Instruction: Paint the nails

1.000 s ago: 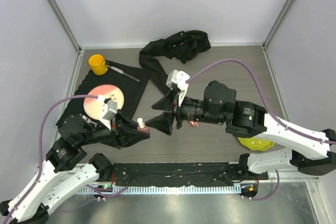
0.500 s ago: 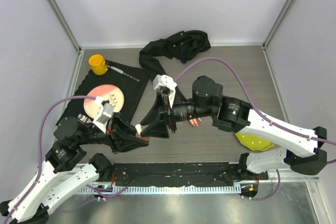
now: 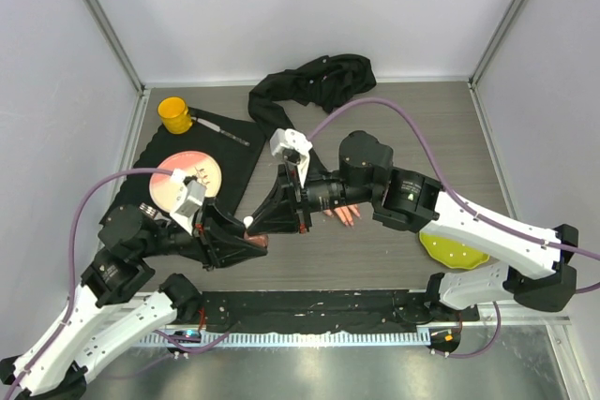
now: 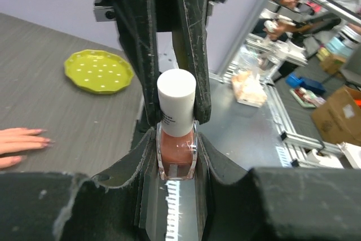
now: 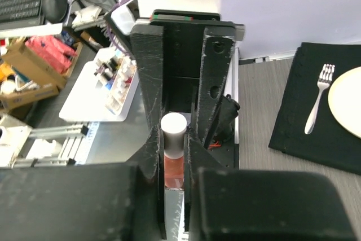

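Observation:
A small polish bottle with reddish-brown polish and a white cap is held upright high above the table's near edge. My left gripper is shut on its glass body. My right gripper faces it from the other side, and its fingers press both sides of the cap. In the top view the two grippers meet at the bottle. The mannequin hand lies palm down under my right arm. Its pinkish nails point toward the near edge. Its black sleeve trails to the back.
A black placemat on the left carries a peach plate, a fork and a slim utensil. A yellow cup stands at the back left. A yellow-green dish lies under my right arm.
My right gripper moved left onto the bottle's cap and closed from wide open. My left gripper kept hold of the bottle and shifted slightly.

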### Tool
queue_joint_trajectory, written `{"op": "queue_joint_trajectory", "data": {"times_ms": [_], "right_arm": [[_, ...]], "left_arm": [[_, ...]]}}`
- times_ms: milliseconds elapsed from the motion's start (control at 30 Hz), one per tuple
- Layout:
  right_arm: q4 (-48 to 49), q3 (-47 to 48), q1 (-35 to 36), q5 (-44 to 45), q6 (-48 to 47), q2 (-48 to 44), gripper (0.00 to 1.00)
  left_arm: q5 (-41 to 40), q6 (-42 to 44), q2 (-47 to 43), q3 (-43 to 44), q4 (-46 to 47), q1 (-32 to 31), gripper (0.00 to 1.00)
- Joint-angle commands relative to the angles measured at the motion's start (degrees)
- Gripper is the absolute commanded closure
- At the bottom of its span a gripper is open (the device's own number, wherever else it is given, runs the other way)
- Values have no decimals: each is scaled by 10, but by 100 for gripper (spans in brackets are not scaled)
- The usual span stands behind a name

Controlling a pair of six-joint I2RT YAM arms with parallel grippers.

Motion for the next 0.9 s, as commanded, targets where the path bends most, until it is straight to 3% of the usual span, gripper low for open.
{"op": "queue_joint_trajectory", "data": {"times_ms": [0, 100, 200, 233, 300, 433, 633, 667, 867], "right_arm": [[14, -3, -1, 36, -2, 4, 99], [21, -29, 4, 116, 5, 3, 99], [14, -32, 137, 635, -12, 30, 99], [-16, -13, 204, 822, -15, 57, 99], [-60, 59, 233, 936, 3, 129, 99], [-55, 73, 223, 913, -19, 139, 97], [-28, 14, 178, 726, -40, 60, 65], [-32, 6, 172, 699, -42, 51, 54], [-82, -1, 129, 482, -52, -13, 32]], "left_arm": [[-130, 44, 11, 49, -36, 2, 100], [-301, 84, 25, 70, -93, 2, 100], [-466, 99, 67, 86, -124, 2, 100], [-478, 101, 77, 90, -122, 2, 100], [-476, 101, 99, 89, -99, 2, 100], [-411, 94, 120, 75, -63, 2, 100], [-315, 95, 85, 46, -62, 2, 100], [-281, 98, 79, 47, -70, 2, 100], [-206, 130, 43, 70, -162, 2, 100]]}}
